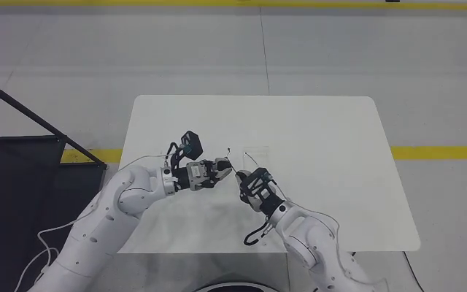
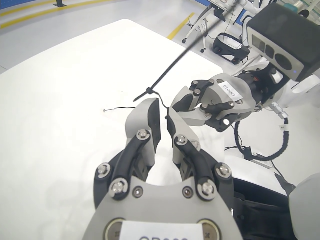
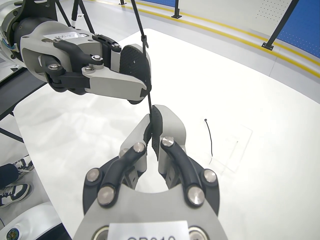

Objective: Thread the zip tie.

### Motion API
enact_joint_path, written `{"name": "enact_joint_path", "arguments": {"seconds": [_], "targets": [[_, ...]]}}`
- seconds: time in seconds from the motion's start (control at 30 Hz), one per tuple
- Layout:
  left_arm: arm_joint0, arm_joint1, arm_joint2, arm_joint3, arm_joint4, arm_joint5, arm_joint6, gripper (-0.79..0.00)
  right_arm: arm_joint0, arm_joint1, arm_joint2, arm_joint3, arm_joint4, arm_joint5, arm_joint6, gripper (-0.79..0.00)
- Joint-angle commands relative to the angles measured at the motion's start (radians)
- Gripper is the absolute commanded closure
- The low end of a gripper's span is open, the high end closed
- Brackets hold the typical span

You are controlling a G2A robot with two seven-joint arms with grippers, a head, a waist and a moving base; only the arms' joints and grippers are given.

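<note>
The right gripper was clamped tight on the black zip tie, with its two pads pressed together on the lower part of the strap. From there the strap rose steeply, well clear of the white table. It passed the locking head and went on out of the right wrist view. In the left wrist view a short pointed stub stuck out beyond the head.

The left gripper sat level and faced the right one across the near middle of the table. Its fingers were a narrow gap apart, and table showed between the pads. The strap crossed right at their tips, between the head and the right gripper's hold. Whether it touched them could not be told, but they had no grip on it.

A second zip tie lay flat on the table just beyond the two grippers, close to them but apart. One end of it lay at the edge of a clear sheet. The right arm's wrist camera loomed above its gripper in the left wrist view.

Off the table's left side stood a black fabric panel on a dark frame. A yellow floor line ran behind the table.
</note>
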Motion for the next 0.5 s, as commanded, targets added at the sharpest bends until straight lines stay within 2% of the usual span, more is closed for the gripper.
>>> {"name": "enact_joint_path", "arguments": {"seconds": [0.0,0.27,0.47], "targets": [[0.002,0.0,-0.002,0.009,-0.002,-0.003,0.001,-0.139,-0.005,0.0,0.007,-0.002,0.008,-0.003,-0.004,0.0],[0.016,0.001,-0.025,0.021,0.006,-0.01,0.034,-0.145,-0.013,0.001,0.029,-0.005,0.044,-0.037,0.005,0.0],[0.049,0.003,-0.057,-0.02,0.107,0.018,0.114,-0.114,-0.011,0.006,0.049,-0.005,0.078,-0.107,0.049,0.0]]}}
